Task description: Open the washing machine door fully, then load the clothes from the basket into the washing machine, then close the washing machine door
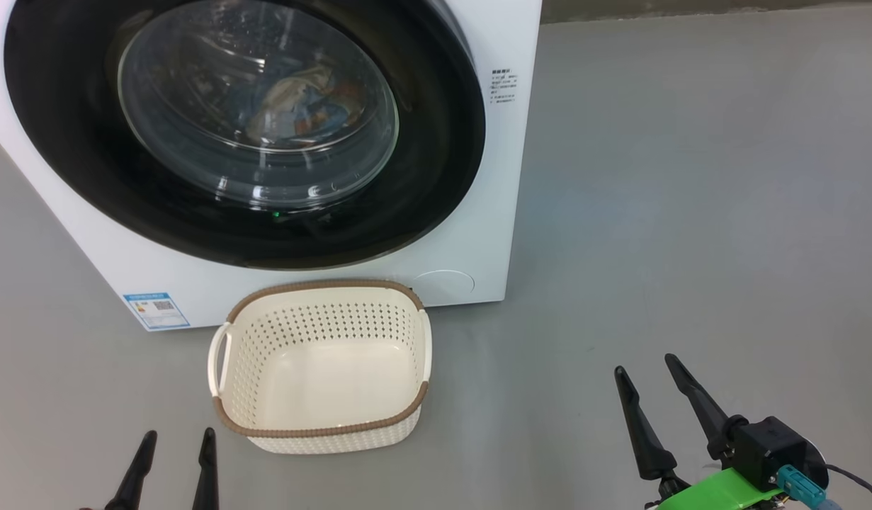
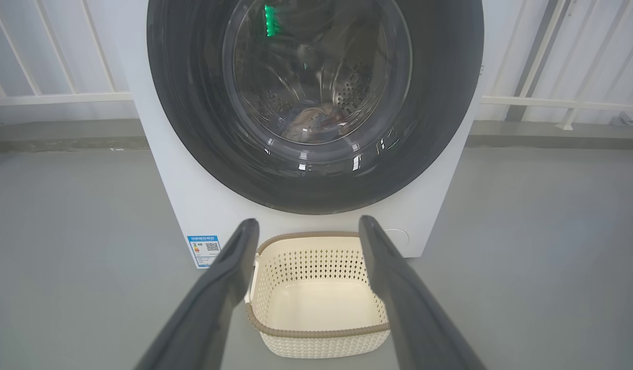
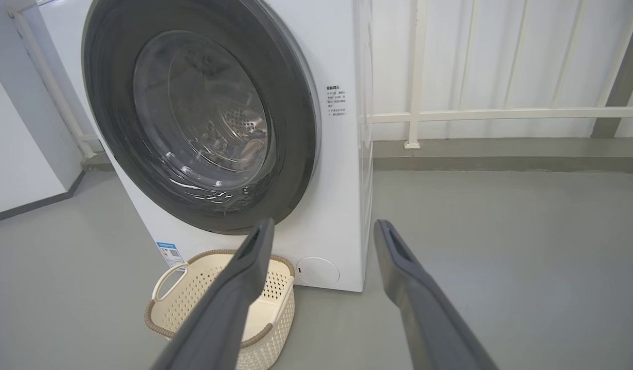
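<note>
All steps look done: door (image 1: 251, 120) shut, clothes (image 1: 301, 106) inside, basket (image 1: 322, 285) empty; left tool (image 1: 180, 433), right tool (image 1: 644, 364) gape empty.

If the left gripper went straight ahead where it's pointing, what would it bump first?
Most likely the door, low on its dark rim. The left gripper seems aimed over the basket at it, but depth is hard to judge, so it might clip the basket first.

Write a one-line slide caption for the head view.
Washing machine door shut, clothes inside, basket empty in front, left gripper and right gripper open.
</note>
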